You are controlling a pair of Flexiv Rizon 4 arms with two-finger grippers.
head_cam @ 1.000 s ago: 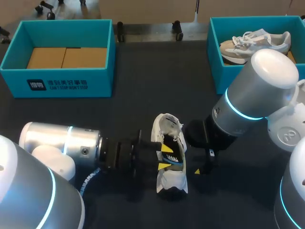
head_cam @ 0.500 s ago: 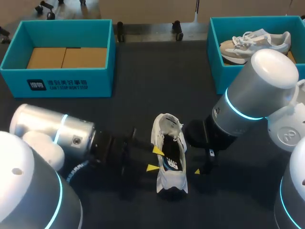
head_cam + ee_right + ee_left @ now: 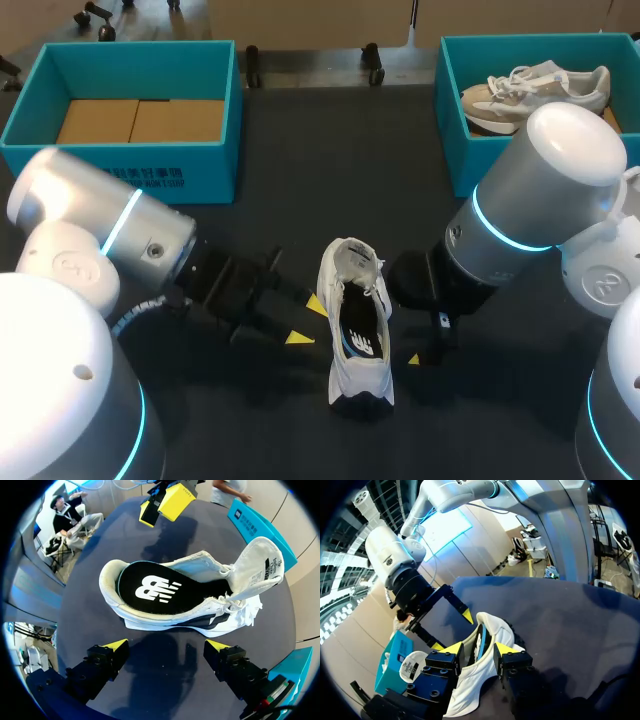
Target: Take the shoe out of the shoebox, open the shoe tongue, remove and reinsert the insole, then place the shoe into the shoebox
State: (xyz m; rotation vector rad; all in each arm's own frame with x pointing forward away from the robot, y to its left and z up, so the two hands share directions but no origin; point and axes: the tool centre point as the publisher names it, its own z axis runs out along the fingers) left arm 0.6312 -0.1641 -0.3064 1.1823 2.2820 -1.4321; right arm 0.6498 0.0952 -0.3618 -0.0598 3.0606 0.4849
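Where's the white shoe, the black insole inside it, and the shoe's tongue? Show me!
white shoe (image 3: 358, 375), head view, on its white heel end.
black insole (image 3: 150, 590), right wrist view, on its heel area at the white logo.
tongue (image 3: 257, 562), right wrist view, on its folded-back inner side.

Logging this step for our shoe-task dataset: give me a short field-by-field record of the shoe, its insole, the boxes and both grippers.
shoe: on the table between the grippers, outside both boxes
tongue: pulled open, standing up
insole: black, lying inside the shoe
left gripper: open, close beside the shoe
right gripper: open, at the shoe's other side, apart from it
left shoebox: no shoe inside
right shoebox: holds a second shoe
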